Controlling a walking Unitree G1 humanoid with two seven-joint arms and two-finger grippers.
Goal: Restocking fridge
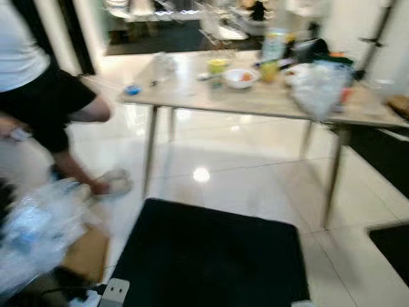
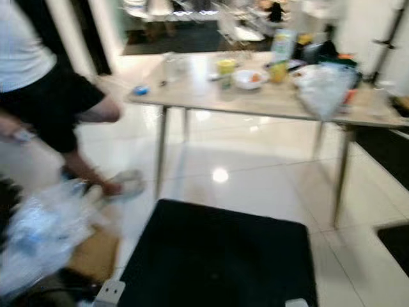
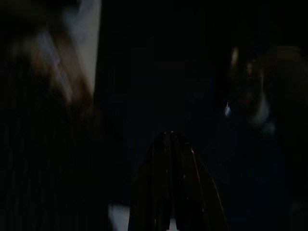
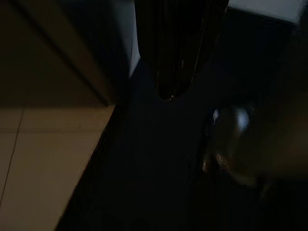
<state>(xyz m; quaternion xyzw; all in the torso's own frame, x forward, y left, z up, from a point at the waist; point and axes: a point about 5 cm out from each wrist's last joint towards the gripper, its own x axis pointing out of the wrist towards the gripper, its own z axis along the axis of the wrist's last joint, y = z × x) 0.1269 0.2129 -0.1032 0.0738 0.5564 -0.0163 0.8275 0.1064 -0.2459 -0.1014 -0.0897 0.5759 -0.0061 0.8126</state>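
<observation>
1. No text, label, brand, number or sign can be read; both eye views are blurred by motion.
2. Any printing on the carton [image 1: 273, 43] standing on the table [image 1: 192, 96] is smeared beyond reading.
3. Any printing on the plastic bag [image 1: 35, 233] at the lower left cannot be told.
4. Both wrist views are too dark for any marking to be made out.

There is one worktop [image 1: 268, 102]. On it sit one white bowl [image 1: 240, 78], one yellow cup [image 1: 217, 66] and one clear bag [image 1: 317, 89]. One person [image 1: 38, 96] walks at the left. One black mat [image 1: 211, 262] lies near.
</observation>
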